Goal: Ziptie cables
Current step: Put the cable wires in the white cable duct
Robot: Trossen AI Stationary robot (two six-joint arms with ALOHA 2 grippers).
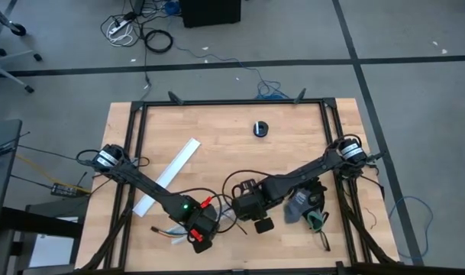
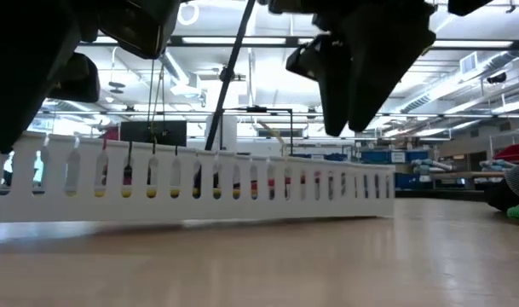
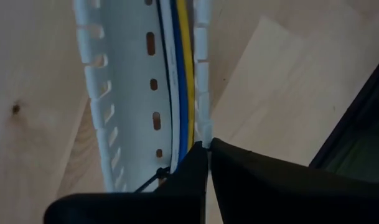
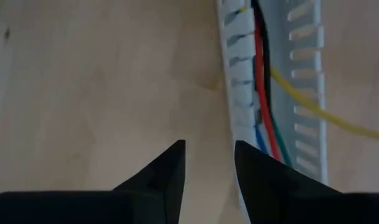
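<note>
The middle and far part of the counter [image 1: 240, 164] lies open; only a small dark round object [image 1: 261, 129] sits near the far edge. A white flat cover [image 1: 168, 176] runs diagonally across the left half; a white slotted channel lies near the front middle, its walls blocking low sideways passage, with cables [image 3: 182, 74] lying inside. The near edge is crowded: the left tool [image 1: 199, 243] and right tool [image 1: 261, 225] stand close together there, and a dark heap [image 1: 307, 208] lies just beside the right arm.
</note>
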